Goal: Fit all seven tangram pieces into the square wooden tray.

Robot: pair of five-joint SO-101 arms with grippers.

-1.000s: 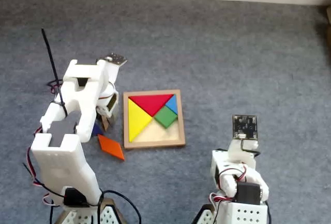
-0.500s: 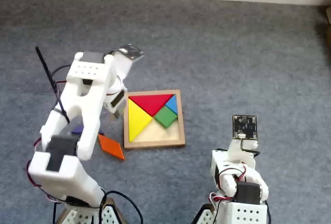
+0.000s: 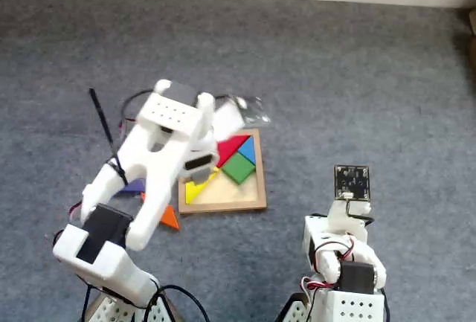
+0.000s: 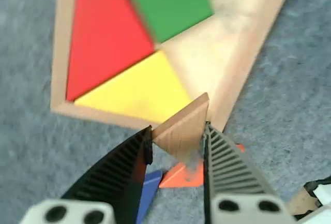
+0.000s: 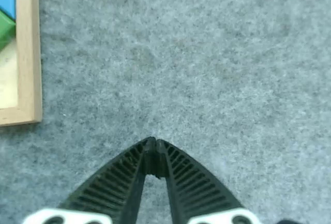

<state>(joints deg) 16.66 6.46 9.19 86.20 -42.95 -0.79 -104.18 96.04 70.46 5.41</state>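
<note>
**Square wooden tray and pieces.** The square wooden tray [image 3: 262,181] lies on the grey carpet [image 3: 335,62] just left of centre in the high view. Inside it are a red triangle [image 3: 232,147] along the upper edge, a blue triangle [image 3: 248,151] at the upper right, a green square [image 3: 238,166] below these, and a yellow triangle [image 3: 197,187] on the left side. Bare tray floor shows in the lower right part.

The left gripper [image 4: 177,131] is clamped on a plain wood-coloured triangle [image 4: 181,123]. This piece is held over the tray's lower left corner, beside the yellow triangle; whether it touches the tray cannot be told.

On the carpet just left of the tray lie an orange piece [image 3: 169,219] and a violet-blue piece [image 3: 134,185].

The right gripper [image 5: 155,149] has its fingers pressed together on nothing. It sits over bare carpet to the right of the tray, at the lower right of the high view.
</note>
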